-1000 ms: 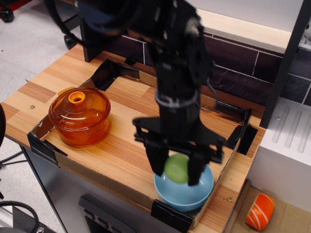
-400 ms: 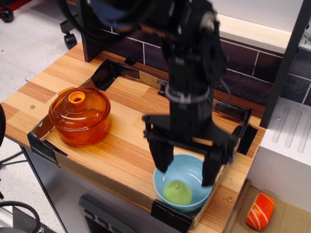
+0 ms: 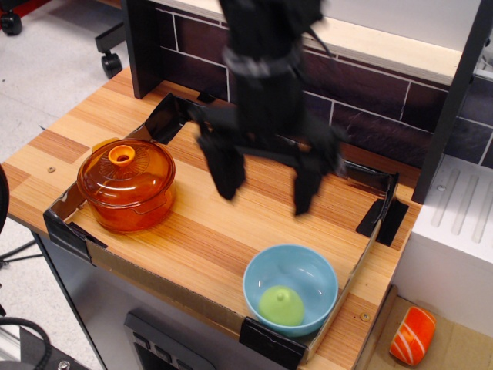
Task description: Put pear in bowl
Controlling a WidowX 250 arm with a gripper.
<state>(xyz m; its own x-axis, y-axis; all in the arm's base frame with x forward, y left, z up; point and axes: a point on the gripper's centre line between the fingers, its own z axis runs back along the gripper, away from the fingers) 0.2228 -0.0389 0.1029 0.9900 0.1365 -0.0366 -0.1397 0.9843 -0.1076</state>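
The light green pear (image 3: 280, 305) lies inside the light blue bowl (image 3: 308, 272) at the front right of the wooden table. My black gripper (image 3: 267, 186) hangs open and empty above the middle of the table, well up and back-left of the bowl. Its two fingers (image 3: 226, 171) are spread wide apart and blurred by motion.
A transparent orange lidded pot (image 3: 127, 186) stands at the front left. A low cardboard wall with black corners (image 3: 377, 216) rings the work area. An orange-and-white object (image 3: 412, 335) lies off the table at the lower right. A dark tiled wall (image 3: 385, 100) runs behind.
The gripper opened and let the pear drop into the bowl. It then rose and moved back and left, away from the bowl.
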